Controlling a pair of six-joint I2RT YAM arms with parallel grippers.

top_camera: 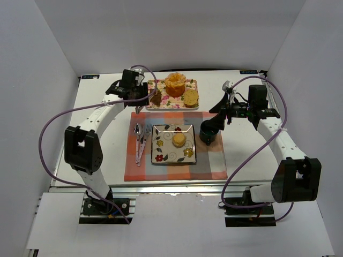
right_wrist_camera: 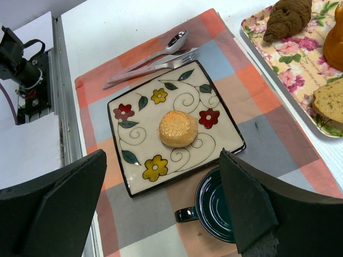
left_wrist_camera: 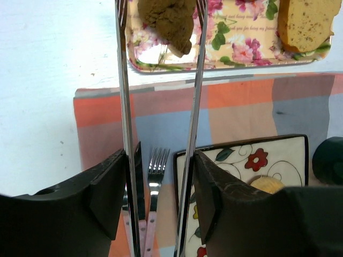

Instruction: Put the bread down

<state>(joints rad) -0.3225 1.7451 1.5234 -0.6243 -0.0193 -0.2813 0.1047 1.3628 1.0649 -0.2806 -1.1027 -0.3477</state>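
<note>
A dark brown bread (top_camera: 156, 98) lies at the left end of the floral tray (top_camera: 151, 84). My left gripper (top_camera: 139, 95) is part open, holding metal tongs (left_wrist_camera: 124, 96). In the left wrist view the tong arms stand on either side of that bread (left_wrist_camera: 166, 19), over the tray (left_wrist_camera: 236, 53). I cannot tell whether the bread is lifted. A small round bun (top_camera: 179, 140) sits on the flowered square plate (top_camera: 161, 155). My right gripper (top_camera: 222, 119) is open and empty, hovering above a dark green cup (top_camera: 208, 134). The bun (right_wrist_camera: 178, 128) and cup (right_wrist_camera: 214, 209) show below it.
An orange ring cake (top_camera: 176, 84) and a bread slice (top_camera: 191, 97) share the tray. A spoon, knife and fork (top_camera: 140, 142) lie left of the plate on the checked placemat (top_camera: 214, 166). White walls enclose the table on three sides.
</note>
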